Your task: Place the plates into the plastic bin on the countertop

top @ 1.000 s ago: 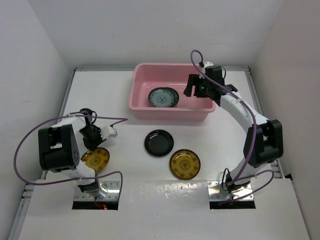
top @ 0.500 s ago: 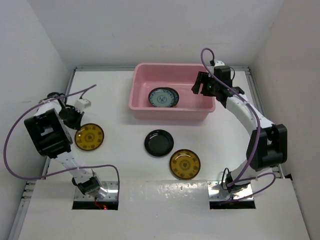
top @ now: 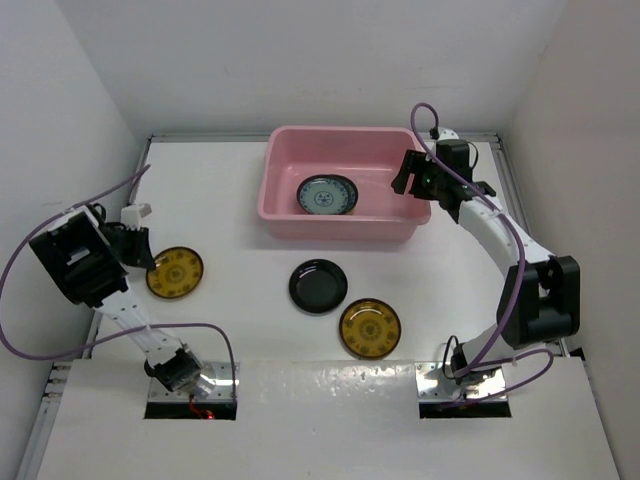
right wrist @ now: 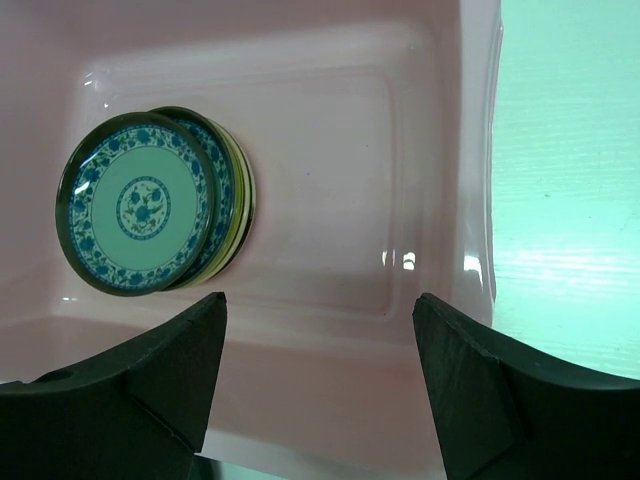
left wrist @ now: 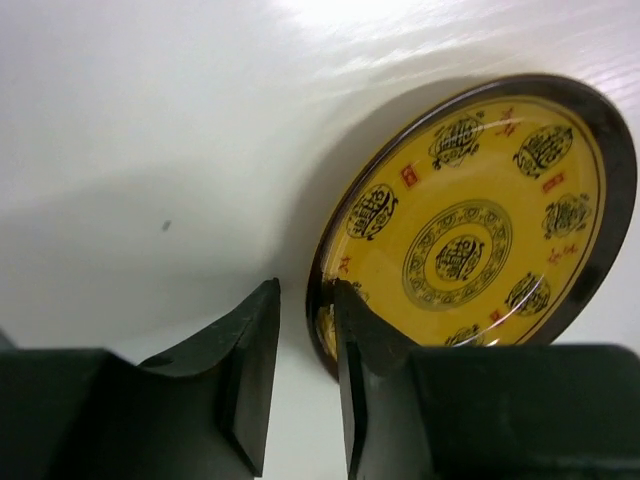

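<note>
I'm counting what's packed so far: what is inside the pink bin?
The pink bin holds a stack topped by a teal-blue patterned plate. Rims of other plates show beneath; their faces and number are covered.

Bright, even overhead light; glare streaks the glossy countertop [left wrist: 400, 40]; shadows soft.

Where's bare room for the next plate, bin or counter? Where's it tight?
Bare: the pink bin floor between the plate stack and the right wall. Also the countertop left of the bin. Tight: in front of the bin, the black plate and the centre amber plate sit close together.
</note>
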`<control>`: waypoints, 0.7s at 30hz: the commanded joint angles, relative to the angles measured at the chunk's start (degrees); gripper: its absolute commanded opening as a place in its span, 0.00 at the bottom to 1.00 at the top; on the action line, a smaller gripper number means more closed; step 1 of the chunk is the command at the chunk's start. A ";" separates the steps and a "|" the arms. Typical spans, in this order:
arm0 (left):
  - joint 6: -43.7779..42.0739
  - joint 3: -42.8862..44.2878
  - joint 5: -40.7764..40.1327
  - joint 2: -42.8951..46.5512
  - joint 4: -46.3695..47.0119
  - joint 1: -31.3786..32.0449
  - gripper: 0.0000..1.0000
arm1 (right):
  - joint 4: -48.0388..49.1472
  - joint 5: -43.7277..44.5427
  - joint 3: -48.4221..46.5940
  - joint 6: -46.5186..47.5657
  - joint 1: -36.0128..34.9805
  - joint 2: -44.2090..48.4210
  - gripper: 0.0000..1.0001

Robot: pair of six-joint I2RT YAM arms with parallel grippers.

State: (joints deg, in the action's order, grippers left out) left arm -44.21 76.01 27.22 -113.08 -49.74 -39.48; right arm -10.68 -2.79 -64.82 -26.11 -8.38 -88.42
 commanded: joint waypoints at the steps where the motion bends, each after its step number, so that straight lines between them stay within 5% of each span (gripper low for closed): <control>1: 0.35 -1.29 -1.47 -1.53 1.22 -1.82 0.34 | 1.45 -0.02 -1.10 0.71 0.38 1.94 0.74; 5: -4.03 -4.63 1.77 -0.13 -3.69 -1.04 0.31 | 1.10 -0.03 -2.07 0.71 0.47 1.32 0.74; 10: -3.00 -5.53 4.84 -0.65 -5.72 0.55 0.00 | 1.36 -0.02 -2.51 -1.05 0.65 1.32 0.74; 15: 7.60 4.04 11.17 2.85 -5.72 0.55 0.00 | 0.49 -0.90 -2.51 -3.85 2.57 2.72 0.76; 21: 27.13 21.98 19.80 11.54 7.08 5.81 0.00 | 0.22 -2.22 1.09 -6.67 6.36 5.63 0.76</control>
State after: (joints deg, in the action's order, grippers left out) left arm -29.26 91.59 38.89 -110.76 -51.33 -37.50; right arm -11.35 -4.27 -64.64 -30.59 -3.42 -86.21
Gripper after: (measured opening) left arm 0.004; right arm 0.757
